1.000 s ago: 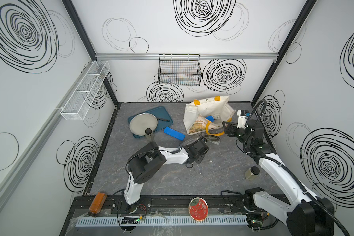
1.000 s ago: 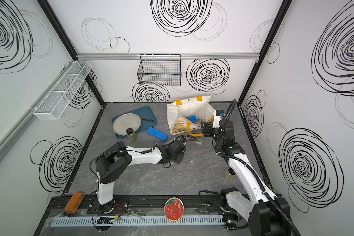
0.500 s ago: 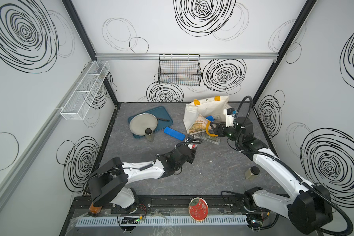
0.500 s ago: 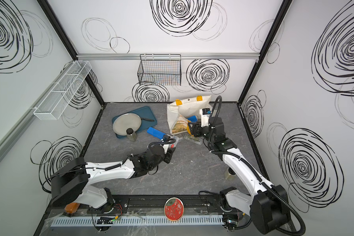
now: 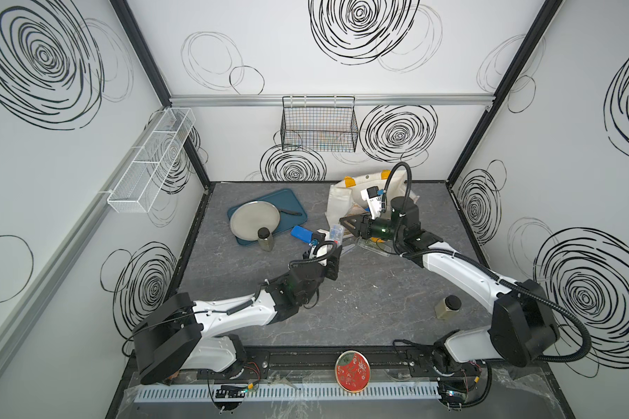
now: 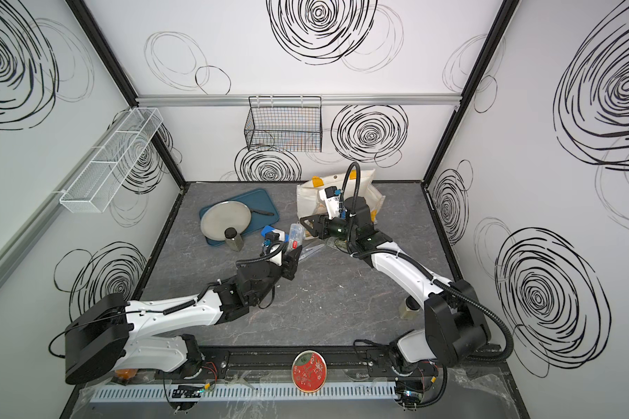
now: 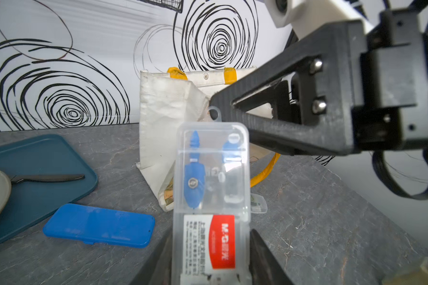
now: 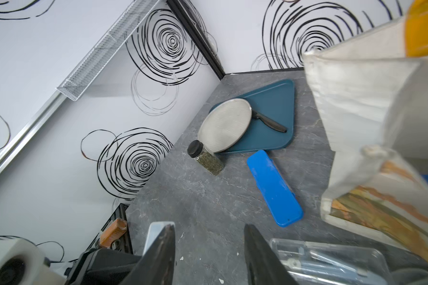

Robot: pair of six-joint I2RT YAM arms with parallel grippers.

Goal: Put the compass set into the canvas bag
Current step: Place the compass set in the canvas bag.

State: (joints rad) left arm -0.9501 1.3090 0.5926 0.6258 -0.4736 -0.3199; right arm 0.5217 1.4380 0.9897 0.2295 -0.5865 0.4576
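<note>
Stretched forward since a second ago, left gripper point(image 7: 210, 246) pinching the compass set point(image 7: 211, 187) upright, off the tabletop point(image 7: 319, 209), near the canvas bag point(image 7: 163, 103) but not yet in it. Swung across to the bag's near corner: right gripper point(image 8: 209, 232), jaws spread, nothing between. Touching the canvas or not, hard to say. Catch the rim first, pull the mouth wide, then feed the set in narrow end first, clear of the yellow handle point(image 7: 267, 170); let go only once well inside.
</note>
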